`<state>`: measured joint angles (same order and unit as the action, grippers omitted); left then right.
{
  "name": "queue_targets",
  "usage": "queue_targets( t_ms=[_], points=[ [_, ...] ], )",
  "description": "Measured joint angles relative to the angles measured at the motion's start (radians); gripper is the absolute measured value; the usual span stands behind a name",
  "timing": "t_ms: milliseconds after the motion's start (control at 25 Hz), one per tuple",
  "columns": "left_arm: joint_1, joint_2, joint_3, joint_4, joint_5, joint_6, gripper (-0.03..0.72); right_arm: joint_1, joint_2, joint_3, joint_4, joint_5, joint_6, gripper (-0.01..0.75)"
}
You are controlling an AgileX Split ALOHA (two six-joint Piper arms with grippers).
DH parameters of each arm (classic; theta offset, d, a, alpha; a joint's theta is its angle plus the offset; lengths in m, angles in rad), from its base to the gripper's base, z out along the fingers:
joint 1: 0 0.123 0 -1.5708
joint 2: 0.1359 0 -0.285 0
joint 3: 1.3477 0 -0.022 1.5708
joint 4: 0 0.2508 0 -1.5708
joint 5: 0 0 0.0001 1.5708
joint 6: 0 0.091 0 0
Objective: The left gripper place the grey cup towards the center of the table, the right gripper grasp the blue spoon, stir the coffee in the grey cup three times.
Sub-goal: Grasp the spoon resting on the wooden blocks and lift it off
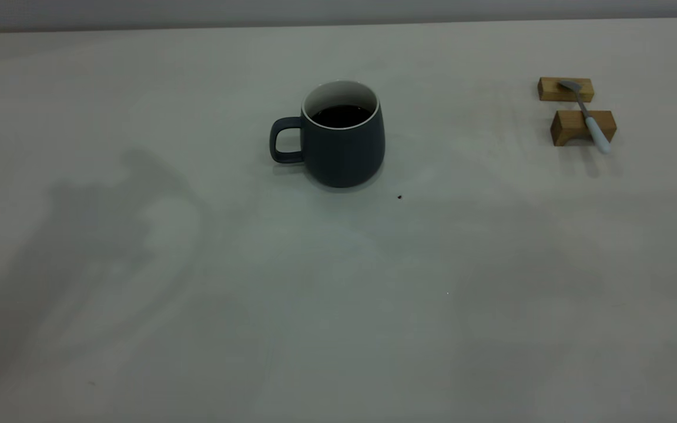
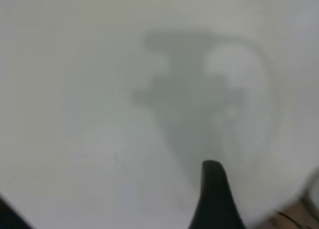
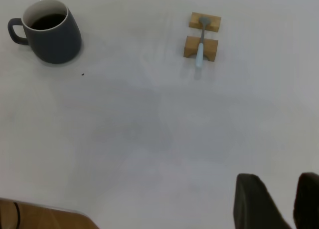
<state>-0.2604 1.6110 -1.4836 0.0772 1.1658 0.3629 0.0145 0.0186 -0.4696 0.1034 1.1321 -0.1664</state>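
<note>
The grey cup [image 1: 344, 147] stands upright near the middle of the table [image 1: 338, 305], handle to the exterior view's left, with dark coffee [image 1: 341, 116] inside. The blue spoon [image 1: 588, 114] lies across two wooden blocks at the far right. Neither gripper shows in the exterior view. In the right wrist view the cup [image 3: 52, 37] and the spoon [image 3: 201, 44] are far off, and my right gripper [image 3: 279, 179] hangs over bare table, open and empty. My left gripper [image 2: 107, 189] is open over bare table, one finger [image 2: 214, 194] showing clearly.
Two tan wooden blocks [image 1: 565, 89] [image 1: 573, 127] carry the spoon. A tiny dark speck [image 1: 399, 197] lies just in front of the cup. The left arm's shadow [image 1: 97, 235] falls on the table's left part. A wooden edge [image 3: 40, 216] borders the table.
</note>
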Motion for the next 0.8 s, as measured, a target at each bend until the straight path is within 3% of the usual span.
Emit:
queue_targets(
  t_ms=[240, 800],
  points=[
    [0.003, -0.149, 0.023, 0.057, 0.002, -0.2, 0.594, 0.0, 0.0, 0.0, 0.0, 0.0, 0.0, 0.24],
    [0.003, -0.777, 0.309, -0.006, 0.002, -0.347, 0.594, 0.0, 0.0, 0.0, 0.0, 0.0, 0.0, 0.24]
  ],
)
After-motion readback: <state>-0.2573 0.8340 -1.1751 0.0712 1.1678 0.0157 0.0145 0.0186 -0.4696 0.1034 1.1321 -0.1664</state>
